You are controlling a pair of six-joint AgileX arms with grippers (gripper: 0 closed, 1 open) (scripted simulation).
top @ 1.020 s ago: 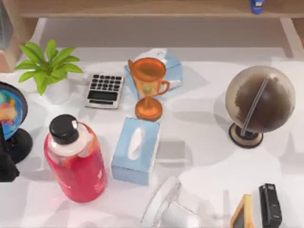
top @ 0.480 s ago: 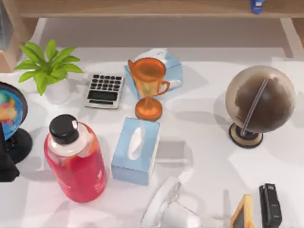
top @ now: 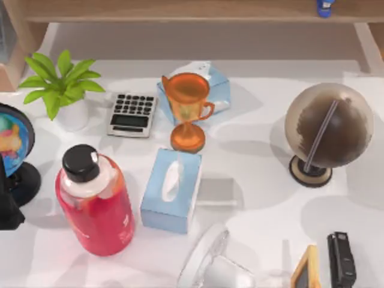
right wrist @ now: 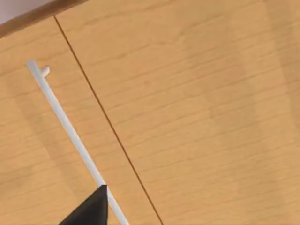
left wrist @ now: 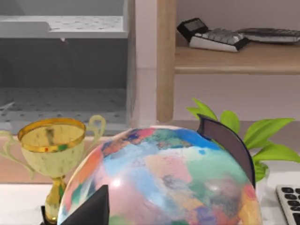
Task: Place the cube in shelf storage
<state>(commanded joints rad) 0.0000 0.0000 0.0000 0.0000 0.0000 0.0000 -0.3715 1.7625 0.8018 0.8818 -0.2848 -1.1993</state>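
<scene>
The cube is out of view. The shelf storage (top: 180,11) is a light brown wooden board along the far edge of the desk; in the left wrist view the shelf storage (left wrist: 234,58) carries a dark calculator-like item. My left gripper (left wrist: 89,211) sits at the desk's left edge, right behind a coloured globe (left wrist: 164,178). A dark part of the left arm (top: 7,210) shows at the left edge in the top view. My right gripper (right wrist: 89,211) faces wooden cabinet doors (right wrist: 197,93) with a white bar handle (right wrist: 65,122).
On the white desk stand an orange trophy cup (top: 187,108), two light blue tissue boxes (top: 173,189) (top: 217,87), a red bottle (top: 96,204), a calculator (top: 132,114), a potted plant (top: 60,87) and a brown globe (top: 327,129). A gold trophy (left wrist: 54,150) stands beside the coloured globe.
The shadows on the right half of the desk have shifted. The objects on the desk and the left arm have not moved.
</scene>
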